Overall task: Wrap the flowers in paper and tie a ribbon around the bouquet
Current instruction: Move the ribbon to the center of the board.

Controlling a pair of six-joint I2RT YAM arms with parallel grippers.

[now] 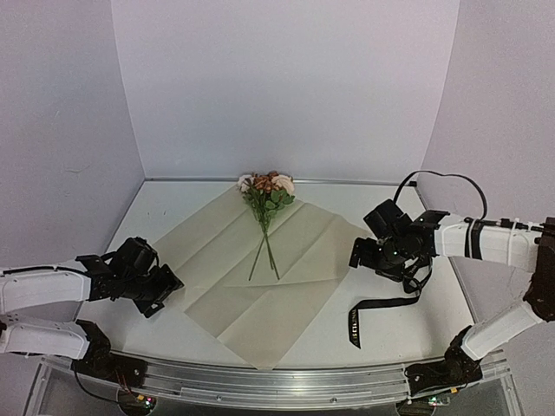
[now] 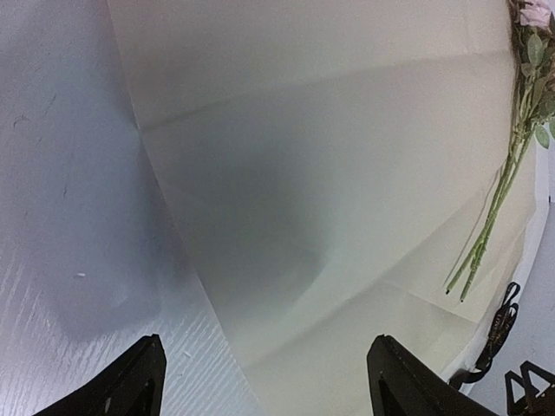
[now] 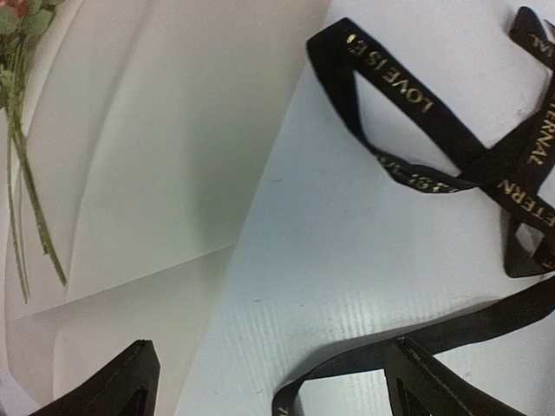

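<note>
The tan paper (image 1: 260,277) lies flat on the table as a diamond, creased. The flowers (image 1: 267,195) rest on its far corner, blooms away from me and stems pointing toward the middle. The black ribbon (image 1: 381,305) with light lettering lies loose on the table off the paper's right corner. My left gripper (image 1: 171,284) is open at the paper's left corner; in the left wrist view its jaws (image 2: 267,347) straddle the paper's edge (image 2: 329,173). My right gripper (image 1: 357,256) is open near the right corner; its jaws (image 3: 273,347) hold nothing, and a ribbon (image 3: 416,104) strand runs past one finger.
White walls (image 1: 286,87) close in the table at the back and both sides. A metal rail (image 1: 277,381) runs along the near edge by the arm bases. A black cable (image 1: 442,178) loops above the right arm.
</note>
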